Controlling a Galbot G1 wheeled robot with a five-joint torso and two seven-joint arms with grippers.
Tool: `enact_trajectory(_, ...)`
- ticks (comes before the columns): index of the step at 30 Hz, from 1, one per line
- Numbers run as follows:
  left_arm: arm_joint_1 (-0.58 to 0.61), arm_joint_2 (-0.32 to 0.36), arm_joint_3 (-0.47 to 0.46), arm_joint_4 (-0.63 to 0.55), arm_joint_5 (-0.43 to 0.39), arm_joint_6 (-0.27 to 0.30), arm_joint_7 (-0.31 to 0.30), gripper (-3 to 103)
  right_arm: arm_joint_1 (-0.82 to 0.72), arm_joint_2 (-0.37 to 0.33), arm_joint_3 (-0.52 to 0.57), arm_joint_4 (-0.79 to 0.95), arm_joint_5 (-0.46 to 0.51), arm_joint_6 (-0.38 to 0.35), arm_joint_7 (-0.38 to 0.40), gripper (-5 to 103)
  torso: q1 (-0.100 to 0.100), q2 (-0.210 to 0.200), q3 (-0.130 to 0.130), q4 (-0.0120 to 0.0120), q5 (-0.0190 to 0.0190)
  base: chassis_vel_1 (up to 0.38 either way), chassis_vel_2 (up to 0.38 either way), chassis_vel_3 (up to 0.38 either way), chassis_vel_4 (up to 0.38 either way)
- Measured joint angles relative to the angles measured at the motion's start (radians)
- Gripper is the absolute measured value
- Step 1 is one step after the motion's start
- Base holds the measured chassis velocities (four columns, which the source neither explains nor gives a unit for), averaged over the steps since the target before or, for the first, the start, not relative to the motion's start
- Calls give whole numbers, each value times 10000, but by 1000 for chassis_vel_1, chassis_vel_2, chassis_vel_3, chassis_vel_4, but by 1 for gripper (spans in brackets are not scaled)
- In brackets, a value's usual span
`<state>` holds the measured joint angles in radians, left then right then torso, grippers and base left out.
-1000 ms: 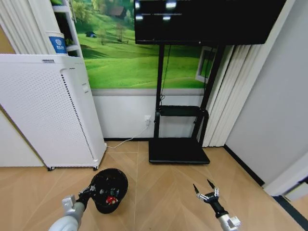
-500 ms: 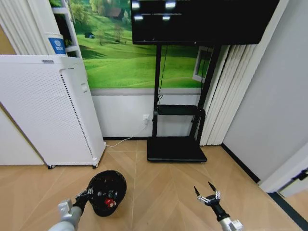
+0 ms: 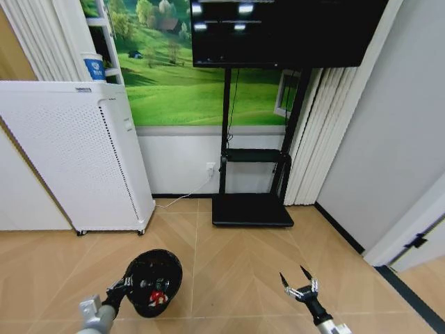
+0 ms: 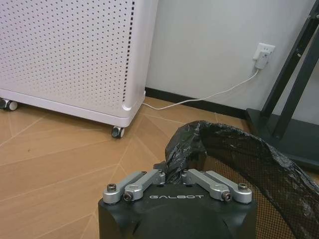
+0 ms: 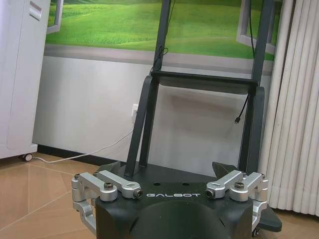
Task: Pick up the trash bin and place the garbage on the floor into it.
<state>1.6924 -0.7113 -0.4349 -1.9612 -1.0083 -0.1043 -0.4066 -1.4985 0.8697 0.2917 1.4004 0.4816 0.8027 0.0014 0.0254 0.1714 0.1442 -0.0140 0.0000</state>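
Note:
The trash bin (image 3: 154, 271), small, round and black with a black bag liner, hangs low at the left of the head view. My left gripper (image 3: 122, 285) is shut on its near rim. In the left wrist view the fingers (image 4: 149, 177) pinch the crumpled liner edge of the bin (image 4: 234, 159). One red-and-white piece of garbage (image 3: 158, 298) lies inside the bin. My right gripper (image 3: 297, 282) hovers above the wooden floor at the lower right, open and holding nothing. The right wrist view shows that gripper (image 5: 172, 174) with its fingers (image 5: 117, 170) spread wide.
A tall white perforated box unit (image 3: 69, 160) on castors stands at the left wall. A black TV stand (image 3: 252, 209) sits straight ahead, with a white cable (image 3: 182, 202) running to a wall socket. Pale curtains (image 3: 313, 139) and a door frame (image 3: 410, 236) lie to the right.
The whole picture has shifted, so the camera has moved; both arms now sit lower in the head view. The left gripper still holds the bin and the right stays open.

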Motion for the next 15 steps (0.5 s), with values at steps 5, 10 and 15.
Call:
enact_trajectory(5, 219, -91, -122, -64, 93, -3, 40, 7, -169, 19, 92, 100, -52, 1, 6, 100, -2, 1, -1, 2, 1, 226, -98, -219, 114)
enact_trajectory(10, 483, -171, -303, -152, 121, -7, 42, 7, -342, 94, 153, 169, -109, 4, 39, 100, -8, 1, -7, 2, 0, 314, -157, -321, 171)
enact_trajectory(15, 926, -178, -602, -210, 133, -105, 117, 7, -450, 134, 239, 185, -149, 6, 31, 100, -9, 2, -8, 0, -1, 150, -143, -197, 125)
